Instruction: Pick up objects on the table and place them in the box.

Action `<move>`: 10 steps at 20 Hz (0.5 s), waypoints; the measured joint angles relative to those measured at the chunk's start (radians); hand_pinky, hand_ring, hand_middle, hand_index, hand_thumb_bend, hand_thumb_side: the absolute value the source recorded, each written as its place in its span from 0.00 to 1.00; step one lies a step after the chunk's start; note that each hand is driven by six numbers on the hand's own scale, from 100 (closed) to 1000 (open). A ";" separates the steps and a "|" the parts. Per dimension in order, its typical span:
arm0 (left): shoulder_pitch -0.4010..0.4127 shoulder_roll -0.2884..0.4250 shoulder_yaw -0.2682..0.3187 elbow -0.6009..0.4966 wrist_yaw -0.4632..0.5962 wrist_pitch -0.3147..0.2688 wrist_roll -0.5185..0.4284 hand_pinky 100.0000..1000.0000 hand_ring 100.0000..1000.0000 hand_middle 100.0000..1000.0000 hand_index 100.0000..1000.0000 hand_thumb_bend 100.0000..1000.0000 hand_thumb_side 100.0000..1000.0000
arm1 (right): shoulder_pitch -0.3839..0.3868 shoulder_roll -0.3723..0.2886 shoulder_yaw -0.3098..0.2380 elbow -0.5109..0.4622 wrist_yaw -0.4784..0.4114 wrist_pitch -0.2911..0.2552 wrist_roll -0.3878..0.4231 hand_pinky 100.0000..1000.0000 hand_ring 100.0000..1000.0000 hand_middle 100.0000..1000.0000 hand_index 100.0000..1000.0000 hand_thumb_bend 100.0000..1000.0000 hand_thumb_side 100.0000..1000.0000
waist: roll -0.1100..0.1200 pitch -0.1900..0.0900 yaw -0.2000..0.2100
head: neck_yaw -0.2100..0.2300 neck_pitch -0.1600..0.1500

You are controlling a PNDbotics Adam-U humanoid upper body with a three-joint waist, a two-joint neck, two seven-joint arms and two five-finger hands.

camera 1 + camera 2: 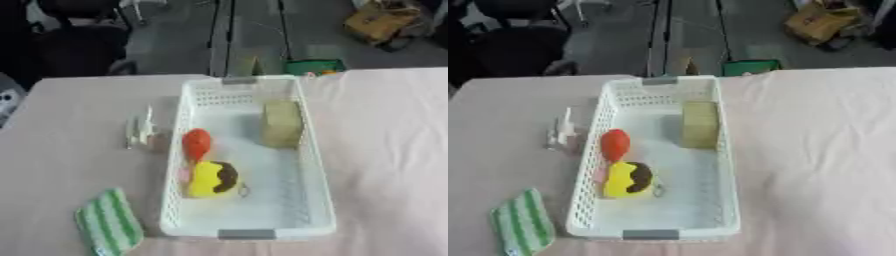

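White basket [317, 165] holding yellow toy [210, 180], red piece [196, 143], tan block [283, 123] (no readable labels), striped cloth [108, 226] outside, hands unseen.

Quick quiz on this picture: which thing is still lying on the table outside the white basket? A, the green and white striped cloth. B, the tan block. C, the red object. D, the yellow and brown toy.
A: the green and white striped cloth lies on the table left of the white basket, near its front corner, while the other three sit inside.
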 measured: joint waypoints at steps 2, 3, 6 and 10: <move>0.003 0.034 -0.005 0.000 -0.049 -0.002 -0.074 1.00 1.00 1.00 1.00 0.31 1.00 | 0.000 -0.001 0.000 0.000 0.000 0.000 0.000 0.86 0.93 0.85 0.81 0.00 1.00 | 0.001 -0.002 0.001 | 0.002 -0.002; 0.003 0.048 -0.006 0.000 -0.077 -0.002 -0.103 1.00 1.00 1.00 1.00 0.34 1.00 | 0.000 -0.002 0.000 0.000 0.000 0.001 0.000 0.86 0.93 0.85 0.81 0.00 1.00 | 0.001 -0.002 0.002 | 0.003 -0.003; -0.002 0.082 -0.018 0.000 -0.179 -0.009 -0.172 1.00 1.00 1.00 1.00 0.37 1.00 | -0.001 -0.003 0.000 0.000 0.000 0.001 0.000 0.86 0.93 0.85 0.82 0.00 1.00 | 0.001 -0.003 0.003 | 0.005 -0.008; -0.015 0.135 -0.056 0.000 -0.328 -0.033 -0.247 1.00 1.00 1.00 1.00 0.44 0.99 | -0.001 -0.003 0.000 0.000 0.000 0.001 0.000 0.86 0.93 0.85 0.81 0.00 1.00 | 0.002 -0.007 0.004 | 0.005 -0.012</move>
